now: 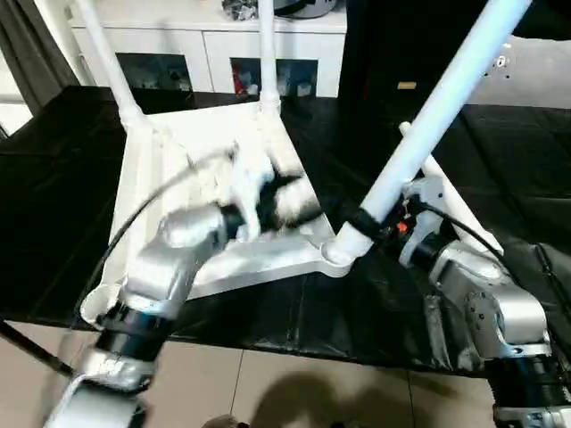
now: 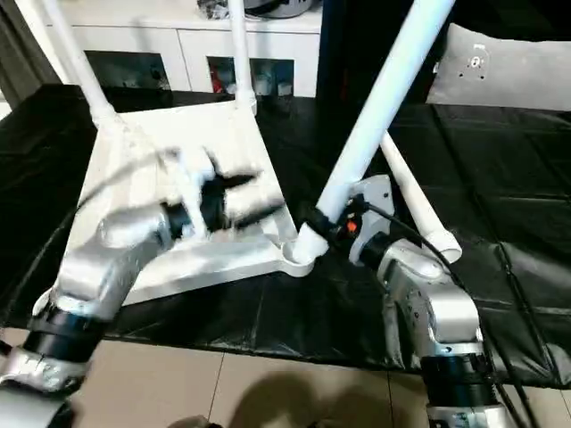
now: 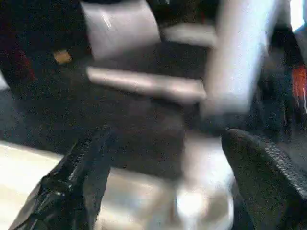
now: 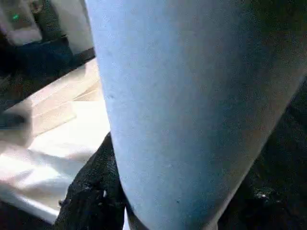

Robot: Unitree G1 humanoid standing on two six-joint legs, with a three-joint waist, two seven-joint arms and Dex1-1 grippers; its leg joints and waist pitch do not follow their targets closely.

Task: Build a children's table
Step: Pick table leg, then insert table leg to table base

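The children's table top (image 1: 205, 143) lies upside down on a black-covered table. Two white legs (image 1: 266, 53) stand upright in its far corner sockets. My right gripper (image 1: 361, 221) is shut on a third leg (image 1: 446, 98), which leans to the right with its lower end at the near right corner socket (image 1: 337, 252). In the right wrist view this leg (image 4: 192, 110) is close up against a black finger (image 4: 96, 187). Another leg (image 2: 419, 209) lies on the cloth behind my right arm. My left gripper (image 1: 299, 201) hovers open over the top, pointing at that socket and holding nothing.
A white cabinet (image 1: 205, 49) stands behind the table. A pale panel (image 2: 508, 71) lies at the far right on the black cloth (image 1: 53, 196). The table's front edge runs just below the top, with tiled floor (image 1: 268, 383) beyond it. A black cable (image 1: 152, 201) arcs over my left forearm.
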